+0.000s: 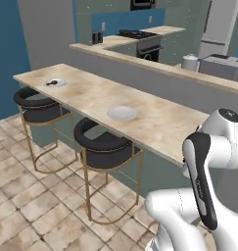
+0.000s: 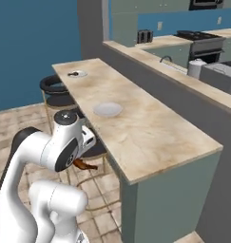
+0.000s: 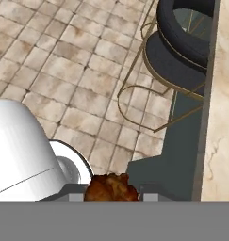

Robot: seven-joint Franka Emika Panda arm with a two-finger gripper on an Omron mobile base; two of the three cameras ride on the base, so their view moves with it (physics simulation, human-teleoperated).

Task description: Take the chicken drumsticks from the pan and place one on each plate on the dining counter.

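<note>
The white arm folds low beside the dining counter (image 2: 136, 137), elbow raised just below its edge and hand tucked down in front of the base. The gripper (image 3: 111, 195) (fingertips barely visible) is clamped on a chicken drumstick (image 3: 111, 188).

A blue wall (image 1: 8, 44) stood behind two black stools (image 1: 103, 147) with gold legs, on a beige tiled floor (image 1: 22, 206). Beyond a raised grey ledge (image 1: 154, 78) were grey-green cabinets (image 1: 106, 7), a blue backsplash (image 1: 120, 20), a black stove (image 1: 137, 35), a toaster (image 2: 144, 35) and a white pot (image 2: 197, 67).
</note>
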